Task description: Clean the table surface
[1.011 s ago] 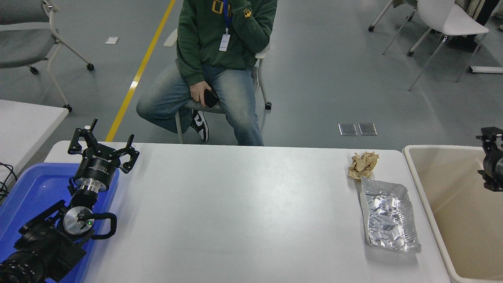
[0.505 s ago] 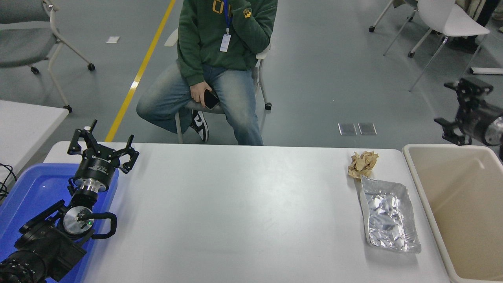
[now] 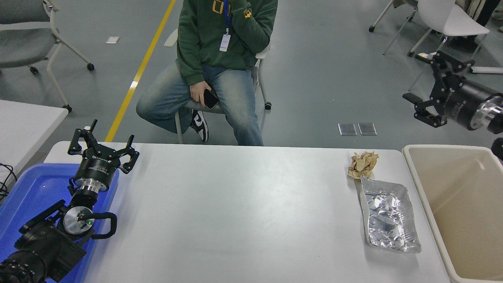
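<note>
The white table surface (image 3: 243, 208) fills the middle of the head view. Near its right end lie a crumpled brown paper ball (image 3: 363, 164) and, just in front of it, a crinkled foil tray (image 3: 388, 215) with a white strip along its left side. My right gripper (image 3: 421, 79) hangs open and empty high above the far right corner, past the table edge and up-right of the paper ball. My left gripper (image 3: 103, 143) is parked open over the table's left end.
A blue plastic tray (image 3: 27, 192) lies under the left arm. A beige bin (image 3: 463, 208) stands against the table's right edge. A person in a green hoodie (image 3: 220, 43) sits on a chair beyond the far edge, phone in hand.
My right gripper has risen from over the bin at the right edge and swung up and leftward. The left arm, paper ball and foil tray have not moved.
</note>
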